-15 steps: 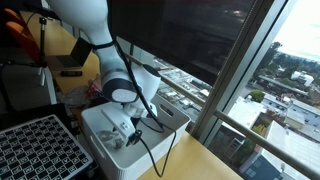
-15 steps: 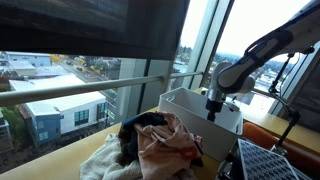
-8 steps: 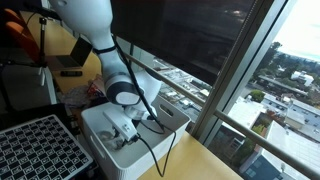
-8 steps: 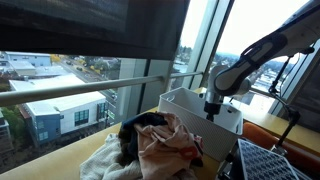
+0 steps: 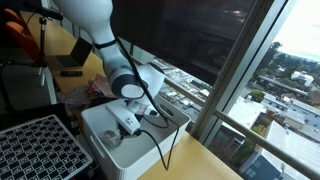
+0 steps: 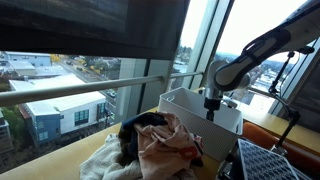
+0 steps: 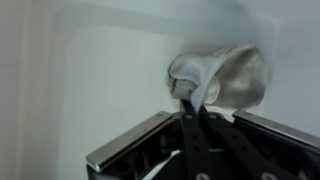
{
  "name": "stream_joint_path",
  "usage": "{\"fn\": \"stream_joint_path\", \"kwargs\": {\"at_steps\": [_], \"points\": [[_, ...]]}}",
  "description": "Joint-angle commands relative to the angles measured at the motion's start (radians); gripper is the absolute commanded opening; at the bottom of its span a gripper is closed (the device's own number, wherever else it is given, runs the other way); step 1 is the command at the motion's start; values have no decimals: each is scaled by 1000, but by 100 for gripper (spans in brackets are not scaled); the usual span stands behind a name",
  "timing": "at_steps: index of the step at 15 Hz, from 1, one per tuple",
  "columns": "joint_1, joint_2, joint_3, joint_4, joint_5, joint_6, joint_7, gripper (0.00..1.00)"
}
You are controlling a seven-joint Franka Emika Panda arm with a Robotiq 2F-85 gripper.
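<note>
fingers (image 7: 196, 132) are clamped together on a grey cloth (image 7: 225, 75), dark metal tips meeting right at its lower edge. the wad bunches up at about 1 o'clock from the pinch.

the gripper (image 6: 211, 112) is dipped inside the white bin (image 6: 178, 100) by the window, so the cloth is down in there too, close to the pale inner wall (image 7: 100, 70).

my read: it's just closed on the cloth in the bin. any next move needs the grip kept firm or let go cleanly, and the rim (image 5: 176, 121) cleared on the way up.

the cloth looks soft, limp and crumpled. the bin is smooth, hard plastic with rounded corners. a rumpled pile of clothes (image 6: 160, 140) sits at 8 o'clock from the bin, and a black-and-white checkered board (image 5: 40, 150) is nearby.
</note>
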Motion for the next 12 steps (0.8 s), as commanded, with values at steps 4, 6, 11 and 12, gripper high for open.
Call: {"fn": "stream_joint_path", "kwargs": {"at_steps": [4,6,11,12], "points": [[39,-249,-18,-1,-23,-121,65,1],[65,-317,-22,30,-45,-121,98,1],[180,-446,8,138,-156,-170,237,1],[212,-451,24,164,-179,-183,271,1]]}}
